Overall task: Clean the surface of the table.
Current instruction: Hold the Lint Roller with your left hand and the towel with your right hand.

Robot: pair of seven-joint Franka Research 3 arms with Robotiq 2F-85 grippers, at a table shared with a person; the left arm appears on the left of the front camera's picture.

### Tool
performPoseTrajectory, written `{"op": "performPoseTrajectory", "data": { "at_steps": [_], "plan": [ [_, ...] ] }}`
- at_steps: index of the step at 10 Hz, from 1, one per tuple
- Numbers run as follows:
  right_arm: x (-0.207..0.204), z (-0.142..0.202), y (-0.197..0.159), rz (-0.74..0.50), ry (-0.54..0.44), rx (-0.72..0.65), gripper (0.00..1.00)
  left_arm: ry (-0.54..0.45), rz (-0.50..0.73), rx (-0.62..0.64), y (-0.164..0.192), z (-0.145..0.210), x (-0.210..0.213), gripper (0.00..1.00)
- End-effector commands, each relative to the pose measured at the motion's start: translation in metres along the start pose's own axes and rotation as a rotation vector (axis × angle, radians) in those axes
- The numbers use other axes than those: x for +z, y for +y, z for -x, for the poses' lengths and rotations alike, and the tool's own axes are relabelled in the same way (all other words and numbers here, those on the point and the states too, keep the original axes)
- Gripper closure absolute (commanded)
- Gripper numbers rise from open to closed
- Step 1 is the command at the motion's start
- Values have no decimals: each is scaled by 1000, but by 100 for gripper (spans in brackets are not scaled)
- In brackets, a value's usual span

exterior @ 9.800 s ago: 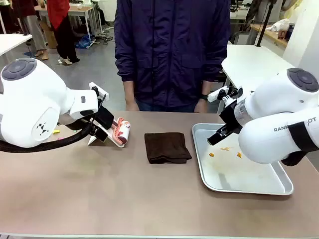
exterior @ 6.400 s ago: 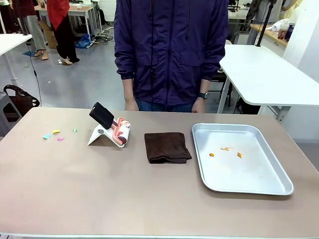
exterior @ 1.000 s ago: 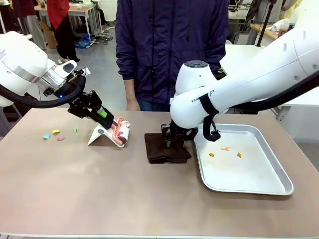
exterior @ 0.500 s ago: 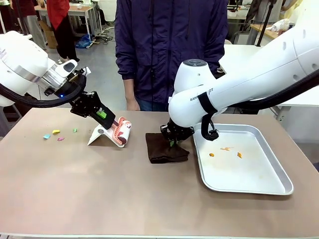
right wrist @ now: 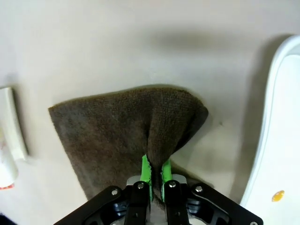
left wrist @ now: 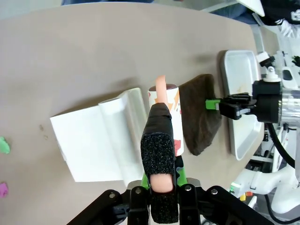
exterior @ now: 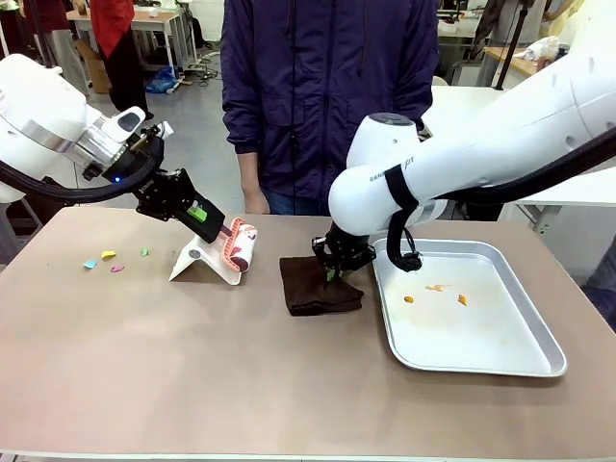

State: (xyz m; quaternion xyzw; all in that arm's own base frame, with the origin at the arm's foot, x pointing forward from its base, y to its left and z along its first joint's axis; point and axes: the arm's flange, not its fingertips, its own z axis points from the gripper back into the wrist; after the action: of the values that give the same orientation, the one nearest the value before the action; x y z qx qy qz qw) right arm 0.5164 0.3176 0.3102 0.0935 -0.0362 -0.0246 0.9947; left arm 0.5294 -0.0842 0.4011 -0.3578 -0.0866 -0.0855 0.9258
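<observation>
"Table (exterior: 192, 385) first: where?"
"Right across the front view, brownish top with a pale near edge, stretching from the arms to the person (exterior: 332, 96) standing at the far side"
"On it?"
"Near the middle, a dark brown cloth (exterior: 318, 294). Just right of that, a silver tray (exterior: 481, 364) with a few orange crumbs (exterior: 435, 288) inside. Left of the cloth, a white stand (exterior: 197, 262) with a lint roller (exterior: 238, 246) at its right end. Further left, well apart, small coloured paper scraps (exterior: 108, 260) on the bare top"
"Right gripper (exterior: 333, 272)?"
"Down at the cloth's far right corner, reaching in from the tray side. Closed tight, green pads (right wrist: 146, 169) pinching a raised fold of the cloth, plain from the right wrist. Rest of the cloth flat on the table, tray rim close alongside"
"Left gripper (exterior: 199, 214)?"
"Tilted down from the left, clamped on the roller's black handle (left wrist: 158, 140). From the left wrist: handle straight ahead between the fingers, roller head beyond, stand to the left, cloth and tray to the right"
"Roller off the stand?"
"Cannot tell; head touching or just above the stand's edge"
"Person's hands?"
"One hand (exterior: 255, 204) by the far edge, behind the roller"
</observation>
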Motion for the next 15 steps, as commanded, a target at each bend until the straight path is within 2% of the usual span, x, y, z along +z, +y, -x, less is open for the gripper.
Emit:
{"op": "performPoseTrajectory", "data": {
  "at_steps": [1,3,5,6,7,8,9,11,13,14,15],
  "plan": [
    [23,5,-29,-231,10,-4,100,-21,108,-9,-7,15,17,100],
    [53,11,-61,-589,51,-37,100,-1,229,-11,-8,21,40,100],
    [83,26,-87,-884,90,2,100,-25,370,26,2,35,83,100],
    [97,37,-99,-1000,135,-14,100,-10,435,37,10,44,103,100],
    [114,51,-113,-1102,172,-62,100,-26,482,130,28,57,138,100],
    [123,62,-123,-1147,197,-80,100,-2,522,142,40,68,157,100],
    [136,83,-140,-1203,213,-59,100,-31,572,218,61,87,187,100],
    [149,117,-199,-1265,135,-76,100,-108,647,202,108,129,232,100],
    [169,144,-273,-1294,27,-171,100,-218,593,135,158,171,264,100],
    [175,156,-303,-1263,-38,-180,100,-248,580,126,180,188,274,100],
    [175,164,-333,-1228,-94,-124,100,-272,569,132,202,204,282,100]
  ]
}}
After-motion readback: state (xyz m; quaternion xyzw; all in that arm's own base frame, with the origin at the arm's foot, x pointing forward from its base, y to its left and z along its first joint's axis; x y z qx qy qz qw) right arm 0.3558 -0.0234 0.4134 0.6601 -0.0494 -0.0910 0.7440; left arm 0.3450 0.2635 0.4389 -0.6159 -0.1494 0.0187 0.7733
